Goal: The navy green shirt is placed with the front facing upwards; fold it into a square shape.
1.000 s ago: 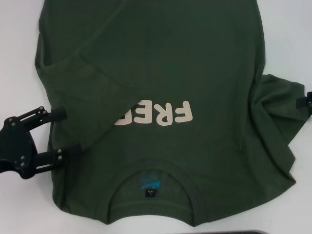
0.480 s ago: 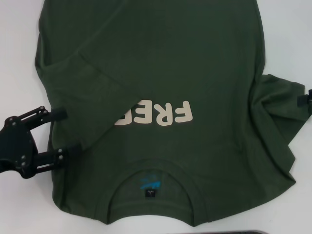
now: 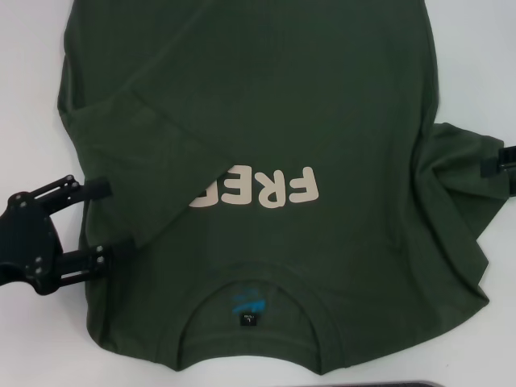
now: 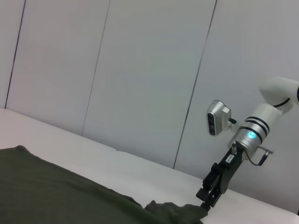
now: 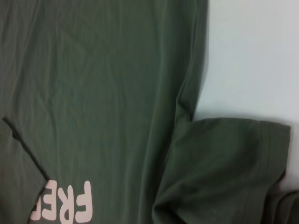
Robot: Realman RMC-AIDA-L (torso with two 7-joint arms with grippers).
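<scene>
Left gripper (image 3: pixel 97 224) sits spread at the bench's left edge, fingers hovering well above the folded-over left side of the navy green shirt (image 3: pixel 282 105), which lies face up mid-bench. Soft, limp cotton; pinch hems or sleeve edges. Right gripper (image 3: pixel 501 160) at the crumpled right sleeve (image 3: pixel 455 201): closure cannot be told.

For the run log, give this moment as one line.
navy green shirt: left sleeve folded over chest | left gripper: open above shirt edge | right gripper: at right sleeve
</scene>
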